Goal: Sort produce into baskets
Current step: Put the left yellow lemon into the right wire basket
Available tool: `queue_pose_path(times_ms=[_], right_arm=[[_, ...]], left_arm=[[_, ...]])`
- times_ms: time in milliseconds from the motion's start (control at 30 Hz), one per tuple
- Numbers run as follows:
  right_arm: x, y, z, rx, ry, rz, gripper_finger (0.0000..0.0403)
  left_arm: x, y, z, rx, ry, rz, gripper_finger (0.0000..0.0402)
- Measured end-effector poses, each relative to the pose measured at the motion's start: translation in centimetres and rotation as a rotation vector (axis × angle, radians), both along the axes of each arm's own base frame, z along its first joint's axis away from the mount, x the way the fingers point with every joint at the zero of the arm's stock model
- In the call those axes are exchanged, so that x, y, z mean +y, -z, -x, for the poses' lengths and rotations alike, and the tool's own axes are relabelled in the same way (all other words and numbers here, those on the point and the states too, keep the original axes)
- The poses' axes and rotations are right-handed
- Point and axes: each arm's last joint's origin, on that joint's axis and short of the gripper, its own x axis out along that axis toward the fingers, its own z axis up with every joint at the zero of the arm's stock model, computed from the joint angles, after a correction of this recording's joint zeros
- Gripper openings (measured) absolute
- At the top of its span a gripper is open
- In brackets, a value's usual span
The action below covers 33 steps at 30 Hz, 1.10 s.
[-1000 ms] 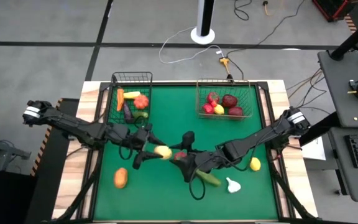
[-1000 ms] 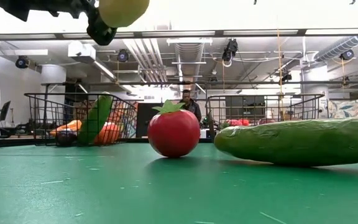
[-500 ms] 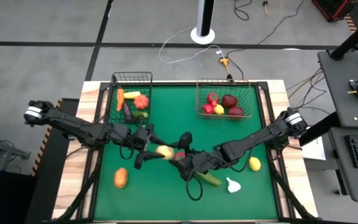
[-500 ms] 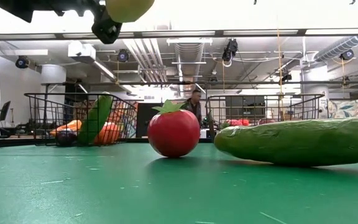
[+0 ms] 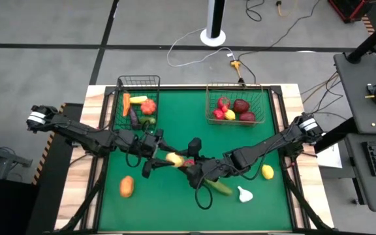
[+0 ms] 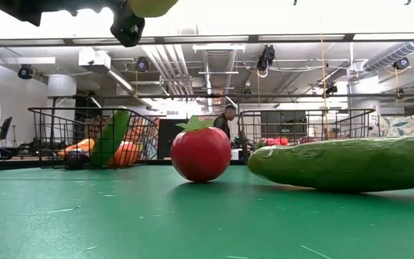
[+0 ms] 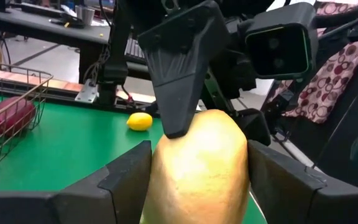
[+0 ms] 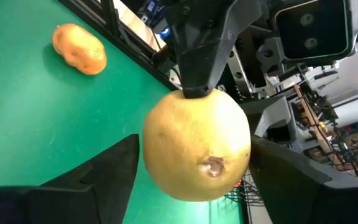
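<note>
A yellow fruit [image 5: 173, 158] hangs above the middle of the green table between my two grippers. My left gripper [image 5: 166, 158] comes from the table's left and is shut on it. My right gripper [image 5: 187, 162] comes from the right, open, with its fingers [image 8: 114, 177] on either side of the fruit [image 8: 196, 146]. A red tomato [image 6: 201, 153] and a green cucumber [image 6: 343, 164] lie on the table below. The black wire basket [image 5: 138, 79] at the far left holds vegetables. The brownish basket [image 5: 237, 85] at the far right holds red fruits. My left gripper pinches the yellow fruit by two opposite sides [image 7: 160, 177] between its two fingers. The fingers come about level from the table's left. The fruit is lifted clear of the table. My right gripper's fingers stand very close to the fruit; whether they touch it I cannot tell.
An orange vegetable [image 5: 126, 186] lies near the front left. White garlic [image 5: 244, 194] and a small yellow lemon [image 5: 267, 172] lie at the front right, beside the cucumber [image 5: 219, 187]. A person shows far behind the table in the low view [image 6: 227, 119].
My left gripper has carried the yellow fruit a little up and toward the table's right, closer in between the right gripper's fingers. The fruit stays held and clear of the table.
</note>
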Motion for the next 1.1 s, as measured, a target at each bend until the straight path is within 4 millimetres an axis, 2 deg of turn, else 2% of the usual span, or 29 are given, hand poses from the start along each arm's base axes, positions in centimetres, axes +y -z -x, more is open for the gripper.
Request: queue_pose_path(times_ms=[300,567,800,967,1100], right_arm=[[0.0,0.0,0.0,0.000,0.001,-0.002,0.0233],[-0.1,-0.1,0.1,-0.002,0.015,-0.023,0.0231],[-0.5,-1.1,1.0,-0.003,0.045,-0.080,0.0231],[-2.0,-2.4,2.2,-0.013,0.237,-0.128,0.0231],[-5.6,-3.9,2.9,-0.047,0.497,-0.181,0.0231]], left_arm=[[0.0,0.0,0.0,-0.001,-0.002,-0.003,0.0233],[0.1,0.0,0.1,0.005,-0.029,-0.021,0.0250],[0.3,0.2,0.7,0.055,-0.017,-0.133,0.0279],[0.7,0.5,2.5,0.195,0.005,-0.174,0.0280],[1.0,0.9,4.0,0.318,-0.012,-0.124,0.0280]])
